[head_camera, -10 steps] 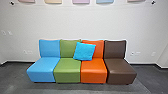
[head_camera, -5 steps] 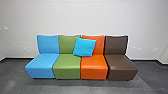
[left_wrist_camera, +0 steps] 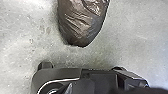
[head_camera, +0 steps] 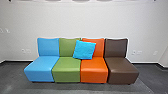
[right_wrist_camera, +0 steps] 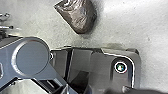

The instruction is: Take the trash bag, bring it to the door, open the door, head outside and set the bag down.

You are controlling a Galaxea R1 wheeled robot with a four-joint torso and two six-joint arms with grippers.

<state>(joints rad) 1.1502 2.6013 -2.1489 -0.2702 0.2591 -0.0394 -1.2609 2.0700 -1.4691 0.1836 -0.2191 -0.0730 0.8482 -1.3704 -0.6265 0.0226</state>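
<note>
So the trash bag (left_wrist_camera: pixel 81 23) was right by the robot, dark brown and shiny, just beyond the edge of its dark base (left_wrist_camera: pixel 58 75) with grey floor (left_wrist_camera: pixel 140 37) all around it. Couldn't tell if it was sitting on that floor or hanging above it, tbh. Same deal with the left gripper and the right gripper: no clue how far open either was, or if either had hold of the bag.

Up ahead was a pale wall (head_camera: pixel 75 21) with 4 padded seats (head_camera: pixel 66 72) lined up along it, blue, green, orange and brown, plus a bright blue cushion (head_camera: pixel 84 50) tilted across the backs of the middle 2.

My guess is it was somewhere around the pick-up or the start of the carry, so pretty early on. If the bag was loose, the move called for a firm pinch on its gathered top; if held, a slow turn away from the seats without it swinging.
</note>
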